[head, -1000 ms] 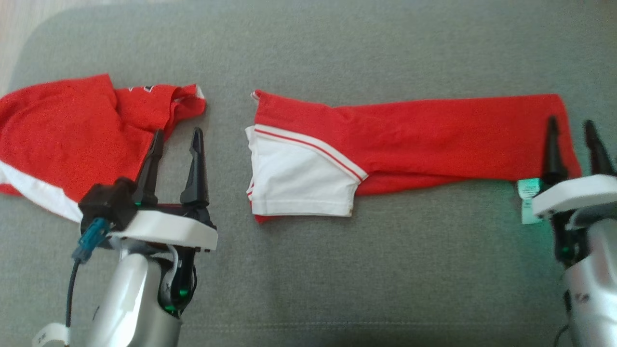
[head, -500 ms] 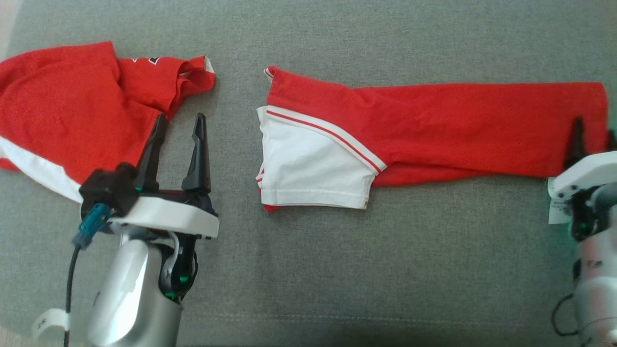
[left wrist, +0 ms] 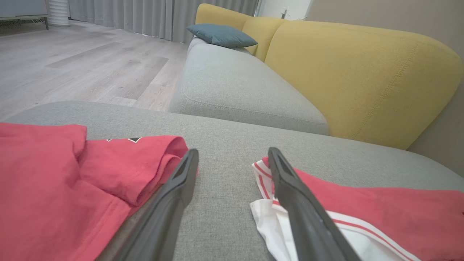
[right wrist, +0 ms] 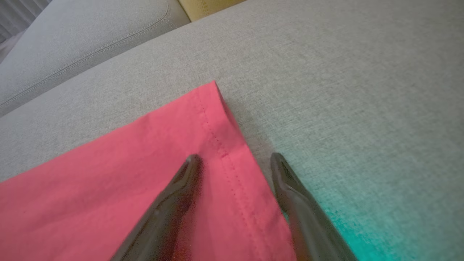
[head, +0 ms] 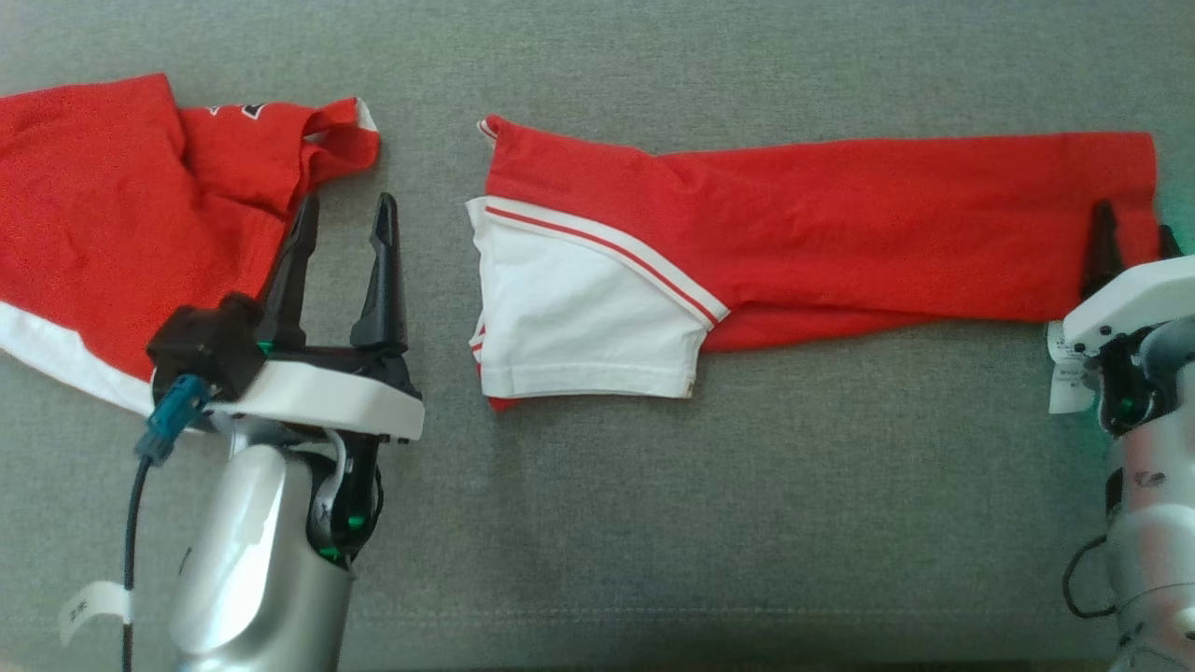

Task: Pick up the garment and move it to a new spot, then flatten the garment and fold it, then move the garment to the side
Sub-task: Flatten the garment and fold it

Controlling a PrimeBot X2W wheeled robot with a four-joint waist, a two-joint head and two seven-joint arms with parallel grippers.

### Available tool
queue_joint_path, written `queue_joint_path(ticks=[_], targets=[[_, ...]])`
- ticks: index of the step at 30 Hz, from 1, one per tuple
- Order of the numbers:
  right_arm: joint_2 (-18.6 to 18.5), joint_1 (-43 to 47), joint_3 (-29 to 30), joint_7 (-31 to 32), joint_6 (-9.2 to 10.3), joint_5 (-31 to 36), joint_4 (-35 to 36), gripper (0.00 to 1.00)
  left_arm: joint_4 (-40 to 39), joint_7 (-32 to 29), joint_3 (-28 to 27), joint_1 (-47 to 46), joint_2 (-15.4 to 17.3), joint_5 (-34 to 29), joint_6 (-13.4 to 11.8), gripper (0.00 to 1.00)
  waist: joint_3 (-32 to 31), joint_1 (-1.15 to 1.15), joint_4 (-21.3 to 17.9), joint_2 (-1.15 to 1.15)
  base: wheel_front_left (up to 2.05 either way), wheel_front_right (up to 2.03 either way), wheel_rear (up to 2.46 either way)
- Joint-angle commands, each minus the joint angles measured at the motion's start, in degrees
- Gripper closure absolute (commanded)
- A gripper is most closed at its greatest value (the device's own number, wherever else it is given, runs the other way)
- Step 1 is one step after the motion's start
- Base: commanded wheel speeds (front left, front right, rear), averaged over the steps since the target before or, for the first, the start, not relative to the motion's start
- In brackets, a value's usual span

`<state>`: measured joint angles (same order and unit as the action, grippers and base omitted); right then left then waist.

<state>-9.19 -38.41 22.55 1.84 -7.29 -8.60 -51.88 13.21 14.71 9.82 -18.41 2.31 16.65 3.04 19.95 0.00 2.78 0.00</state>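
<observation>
Garment red, white sleeve, folded long; left pincer, right pincer both spread.

Left gripper: two long dark tapered fingers; behind the jaws, a white curved plate, blue plug, black cable, silver forearm, green indicator light.

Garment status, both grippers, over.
Left gripper open, over cushion beside crumpled red shirt. Right gripper open, straddling hem of folded red-and-white shirt. Nothing in the way.
</observation>
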Motion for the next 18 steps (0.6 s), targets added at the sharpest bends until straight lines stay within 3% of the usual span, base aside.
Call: queue_joint_path(ticks=[1,2,9,13,18], targets=[[1.0,-0.2,-1.6,0.8,-0.2,-0.5,0.7,0.39,-1.8,0.3,-2.4,-1.6,0.6,-0.4,0.1,0.0,0.2,0.0,-0.3,0.0,0.0,0.0,0.0],[1.0,-0.2,-1.8,1.0,-0.2,-0.7,0.7,1.0,-1.8,0.3,-2.5,-1.6,0.6,-0.5,0.1,0.0,0.2,0.0,-0.5,0.0,0.0,0.0,0.0],[-2.0,0.7,2.9,-0.6,-0.2,-0.2,0.4,1.0,-1.2,0.3,-3.4,-1.5,0.6,-1.0,0.4,0.0,-1.5,0.0,-1.9,0.0,0.0,0.0,0.0],[-5.4,1.6,9.4,-3.5,-0.2,8.0,0.8,1.0,-1.2,0.3,-3.5,-1.2,0.6,-1.1,0.5,0.0,-2.2,0.0,-2.3,0.0,0.0,0.0,0.0],[-3.4,0.7,18.3,-4.7,-0.2,15.1,2.2,1.0,-1.0,0.3,-3.6,-0.8,0.6,-1.1,0.5,0.0,-3.0,0.0,-2.4,0.0,0.0,0.0,0.0]])
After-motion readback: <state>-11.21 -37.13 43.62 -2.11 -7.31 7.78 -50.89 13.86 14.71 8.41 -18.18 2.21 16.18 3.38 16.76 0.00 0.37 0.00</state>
